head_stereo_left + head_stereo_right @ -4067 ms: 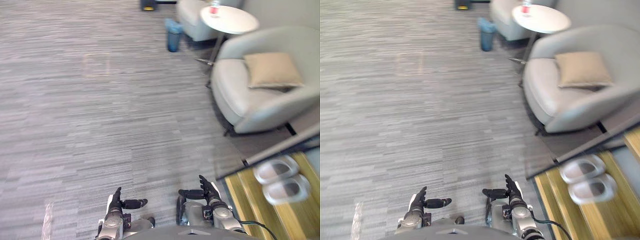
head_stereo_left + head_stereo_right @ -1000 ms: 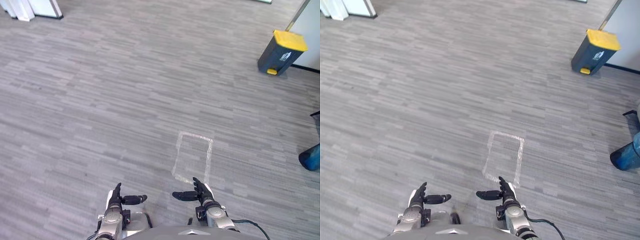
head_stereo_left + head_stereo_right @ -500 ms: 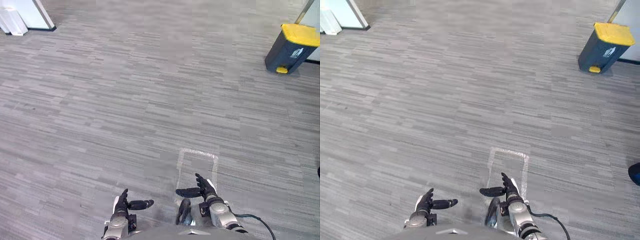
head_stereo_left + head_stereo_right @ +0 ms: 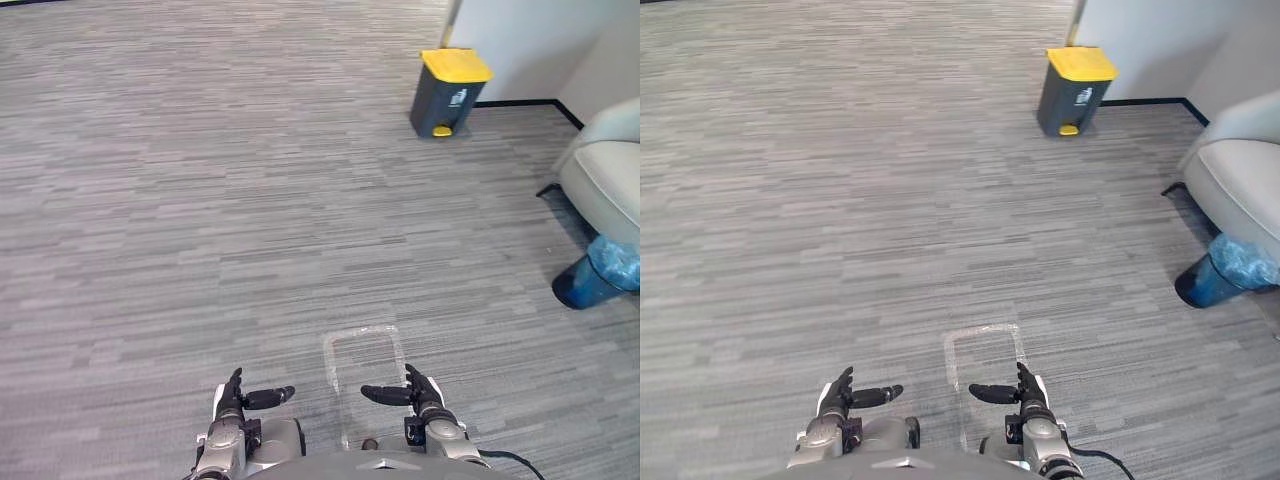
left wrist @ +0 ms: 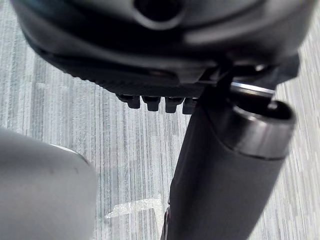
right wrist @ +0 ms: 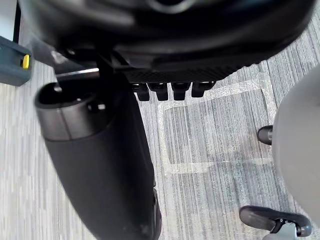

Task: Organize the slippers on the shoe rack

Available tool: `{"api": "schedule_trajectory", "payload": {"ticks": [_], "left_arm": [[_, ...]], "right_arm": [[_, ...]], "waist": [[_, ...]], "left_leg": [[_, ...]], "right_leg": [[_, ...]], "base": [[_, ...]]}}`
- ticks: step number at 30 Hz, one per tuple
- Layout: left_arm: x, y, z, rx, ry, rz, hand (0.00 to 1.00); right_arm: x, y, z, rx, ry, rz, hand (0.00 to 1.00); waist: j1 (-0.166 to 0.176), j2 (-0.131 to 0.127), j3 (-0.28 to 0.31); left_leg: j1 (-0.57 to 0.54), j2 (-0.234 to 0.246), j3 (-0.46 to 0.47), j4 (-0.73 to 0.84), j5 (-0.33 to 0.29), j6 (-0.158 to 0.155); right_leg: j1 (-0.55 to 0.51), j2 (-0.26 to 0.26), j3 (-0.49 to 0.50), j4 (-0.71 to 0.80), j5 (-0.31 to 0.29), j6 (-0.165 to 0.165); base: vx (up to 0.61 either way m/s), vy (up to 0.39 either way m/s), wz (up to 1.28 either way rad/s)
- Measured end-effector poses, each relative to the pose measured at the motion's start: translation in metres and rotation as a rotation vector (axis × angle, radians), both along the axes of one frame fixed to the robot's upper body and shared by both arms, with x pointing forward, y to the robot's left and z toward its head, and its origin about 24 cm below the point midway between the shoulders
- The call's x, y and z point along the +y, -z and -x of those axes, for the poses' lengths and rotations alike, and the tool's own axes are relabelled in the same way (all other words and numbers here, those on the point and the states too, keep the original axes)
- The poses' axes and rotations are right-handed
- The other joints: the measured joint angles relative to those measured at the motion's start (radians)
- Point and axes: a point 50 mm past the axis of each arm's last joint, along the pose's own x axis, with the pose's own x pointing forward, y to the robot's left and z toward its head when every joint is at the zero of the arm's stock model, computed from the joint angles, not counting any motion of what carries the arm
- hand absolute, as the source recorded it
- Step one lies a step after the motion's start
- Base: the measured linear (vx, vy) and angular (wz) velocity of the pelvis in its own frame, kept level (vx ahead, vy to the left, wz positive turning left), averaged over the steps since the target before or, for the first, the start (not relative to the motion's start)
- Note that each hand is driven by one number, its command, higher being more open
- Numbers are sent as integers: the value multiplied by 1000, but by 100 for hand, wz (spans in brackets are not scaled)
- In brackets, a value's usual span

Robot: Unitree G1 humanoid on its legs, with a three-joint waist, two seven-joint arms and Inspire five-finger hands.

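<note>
The left robot hand [image 4: 231,406] and right robot hand [image 4: 423,398] hover outstretched, holding nothing, over grey carpet [image 4: 200,200].

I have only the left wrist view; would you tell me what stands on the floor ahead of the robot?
Observer: A dark bin with a yellow lid stands ahead to the right, by a wall.
Operator: Thank you. What is the tape I glimpse?
Observer: It forms a rectangular outline on the carpet between the left hand and right hand.
Operator: Is the right hand holding anything?
Observer: No, it is open and empty.
</note>
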Motion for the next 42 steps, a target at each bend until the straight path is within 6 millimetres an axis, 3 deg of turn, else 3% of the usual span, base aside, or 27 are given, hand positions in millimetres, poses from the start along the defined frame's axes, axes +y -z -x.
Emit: {"api": "schedule_trajectory", "payload": {"ticks": [1,4,7,9,11,12,15,17,19,20,21,22,24,25,27,28,31,33,34,40,42], "left_arm": [[0,1,1,5,-1,0,100],[4,2,6,23,-8,-13,100],[8,2,6,31,-9,-20,100],[8,3,6,46,-9,-17,100],[5,4,5,52,-3,-6,100],[-5,5,4,50,14,24,100],[-10,5,1,47,67,29,100],[-8,3,-3,37,68,23,100],[-9,2,-5,27,60,20,100],[-10,-2,-12,-14,64,19,100],[-12,-1,-12,-16,62,26,100],[-14,-1,-11,-10,69,27,100],[-10,-2,-12,-14,87,11,100],[-9,-2,-13,-15,95,9,100],[-7,-4,-18,-28,59,12,100],[-8,-1,-13,-6,18,27,100],[-9,1,-7,16,47,22,100],[-13,1,-8,15,64,32,100],[-13,2,-7,20,75,33,100],[-8,3,-3,39,73,22,100],[-11,4,-2,43,69,32,100]], "right_arm": [[1,0,-1,-4,-2,-4,100],[11,-1,-5,-9,-44,-23,100],[17,-3,-11,-18,-67,-30,100],[16,-4,-14,-20,-69,-27,100],[13,-4,-15,-24,-67,-18,100],[2,-5,-18,-28,-65,13,100],[-9,-5,-15,-23,-40,33,100],[-18,-3,-9,-7,-34,54,100],[-22,-3,-7,0,-40,68,100],[-22,-2,-6,3,-19,66,100],[-25,-3,-6,2,-12,76,100],[-27,-3,-5,4,-10,83,100],[-22,-1,-2,12,-11,73,100],[-20,-1,-1,13,-9,68,100],[-16,-1,-2,9,6,50,100],[-10,-2,-2,-11,0,36,100],[-7,-2,-5,-16,-10,32,100],[-9,-2,-5,-15,-2,35,100],[-11,-1,-3,-6,-1,40,100],[-23,4,7,54,11,69,100],[-33,5,10,69,10,94,100]], "waist": [[-1,7,4],[4,15,8],[1,11,8],[0,9,8],[-3,29,19],[-11,47,27],[-22,44,26],[-24,52,29],[-12,67,32],[10,58,43],[14,78,39],[17,71,38],[15,40,30],[15,35,32],[19,32,40],[32,47,41],[17,62,30],[13,62,29],[10,51,22],[9,29,6],[9,45,2]], "left_leg": [[24,4,26,-16,-1,5],[123,32,175,-89,-1,6],[130,65,258,-102,-6,-3],[155,94,315,-99,-25,-37],[177,116,324,-100,-29,-52],[214,128,325,-120,-23,-61],[191,147,304,-49,-12,-78],[61,239,258,297,-5,-89],[-7,295,221,477,1,-100],[-144,131,15,193,-106,-82],[-134,100,-62,58,23,-106],[-91,78,-45,24,78,-67],[-87,45,-49,12,81,-66],[-88,38,-50,13,81,-66],[-75,30,-61,50,61,-36],[-49,23,-84,76,50,-24],[19,26,-49,3,47,-22],[39,25,-48,-17,47,-23],[56,26,-47,-40,47,-23],[88,29,-13,-89,47,-23],[97,49,22,-122,45,-25]], "right_leg": [[-13,-13,-53,39,-2,2],[-72,-117,-420,185,-42,-55],[-131,-124,-536,101,-38,-56],[-149,-123,-603,63,54,-83],[-143,-89,-600,74,55,-106],[-132,-62,-583,73,39,-129],[-112,-44,-579,41,20,-125],[-42,4,-578,-51,27,-115],[-5,35,-557,-82,25,-122],[27,5,-323,-99,39,-78],[22,5,-273,-88,36,-45],[22,-6,-229,-89,38,-32],[36,-30,-220,-142,56,-5],[46,-34,-221,-161,62,0],[64,-36,-198,-185,72,9],[73,-30,-113,-193,81,11],[59,-23,-9,-206,100,14],[56,-20,11,-207,103,15],[51,-16,29,-209,105,16],[32,-9,72,-214,134,18],[-8,-5,-23,-198,169,11]], "base": [[103,93,-85],[95,60,-118],[138,-105,-111],[219,-184,-98],[260,-197,-74],[189,-142,-51],[165,-161,-17],[97,-123,-6],[261,104,-133],[423,378,-287],[435,472,-316],[212,303,-97],[245,218,-25],[196,115,0],[121,82,-52],[55,47,-106],[93,32,-121],[36,16,-56],[32,25,-38],[-20,40,-29],[-97,-5,-46]]}}
